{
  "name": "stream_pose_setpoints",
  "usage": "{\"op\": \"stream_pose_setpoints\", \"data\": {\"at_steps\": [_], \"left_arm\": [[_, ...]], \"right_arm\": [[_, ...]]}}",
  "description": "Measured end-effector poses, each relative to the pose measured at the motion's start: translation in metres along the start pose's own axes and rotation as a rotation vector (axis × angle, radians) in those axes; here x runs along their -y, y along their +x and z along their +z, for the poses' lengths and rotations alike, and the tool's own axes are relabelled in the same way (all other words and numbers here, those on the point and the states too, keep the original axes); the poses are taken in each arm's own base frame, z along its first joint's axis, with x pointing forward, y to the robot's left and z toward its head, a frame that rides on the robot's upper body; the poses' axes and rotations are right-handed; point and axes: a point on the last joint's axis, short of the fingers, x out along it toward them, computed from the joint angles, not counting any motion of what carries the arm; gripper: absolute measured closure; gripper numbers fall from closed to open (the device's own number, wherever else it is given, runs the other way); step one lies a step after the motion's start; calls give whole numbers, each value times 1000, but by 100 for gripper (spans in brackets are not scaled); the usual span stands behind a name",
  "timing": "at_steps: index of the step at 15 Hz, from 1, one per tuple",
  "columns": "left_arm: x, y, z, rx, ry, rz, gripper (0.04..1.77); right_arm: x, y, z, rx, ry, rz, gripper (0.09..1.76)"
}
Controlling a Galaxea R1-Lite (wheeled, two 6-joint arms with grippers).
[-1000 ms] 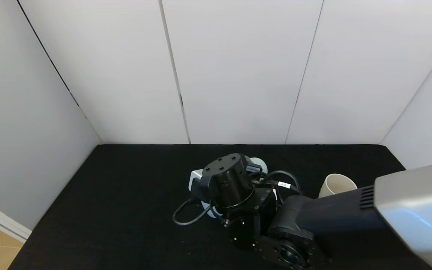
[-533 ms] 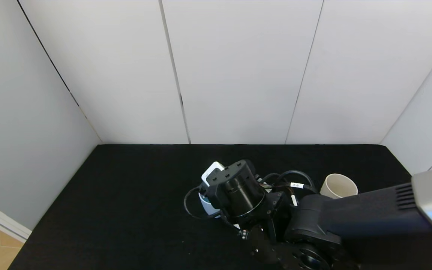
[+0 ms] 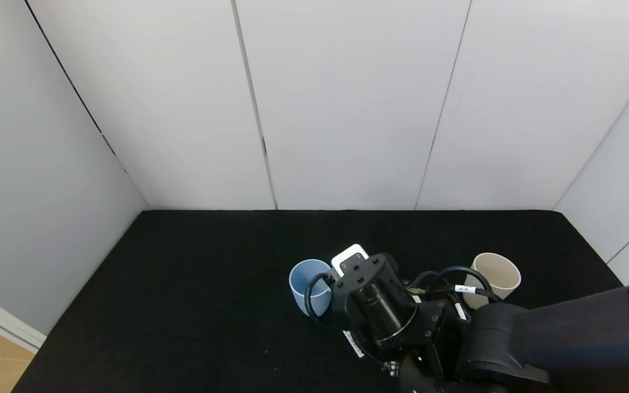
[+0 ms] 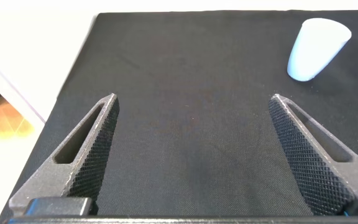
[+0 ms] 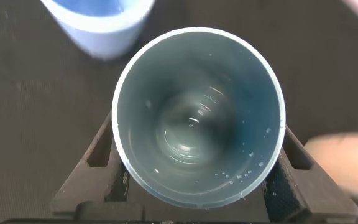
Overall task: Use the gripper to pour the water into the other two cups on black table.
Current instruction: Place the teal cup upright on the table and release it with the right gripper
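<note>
My right gripper point(image 5: 197, 155) is shut on the pale teal cup point(image 5: 197, 68), one finger on each side of its wall. The cup is upright, and water point(image 5: 191, 127) glints at its bottom, with droplets on the inner wall. In the head view the right wrist point(image 3: 374, 300) hides the teal cup. The periwinkle blue cup point(image 3: 309, 284) stands just left of the wrist and also shows in the right wrist view point(image 5: 98, 25). The cream-beige cup point(image 3: 494, 273) stands to the right. My left gripper point(image 4: 192, 99) is open and empty over the black table point(image 4: 185, 155).
White wall panels point(image 3: 347, 109) close the table's back and sides. The blue cup also shows far off in the left wrist view point(image 4: 316, 40). Black cloth point(image 3: 194, 284) lies bare on the left half of the table.
My right arm has pulled back toward the front and right with the teal cup. The blue cup, hidden under the wrist before, now shows. The beige cup has not moved.
</note>
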Motion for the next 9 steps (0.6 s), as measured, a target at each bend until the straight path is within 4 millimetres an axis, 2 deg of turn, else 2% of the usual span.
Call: {"op": "stream_pose_setpoints", "data": {"at_steps": [3, 9], "left_arm": [[0, 0, 0, 0, 0, 0, 9], [0, 0, 0, 0, 0, 0, 9]], "right_arm": [[1, 1, -10, 25, 78, 5, 66], [1, 14, -34, 8, 85, 2, 66]]}}
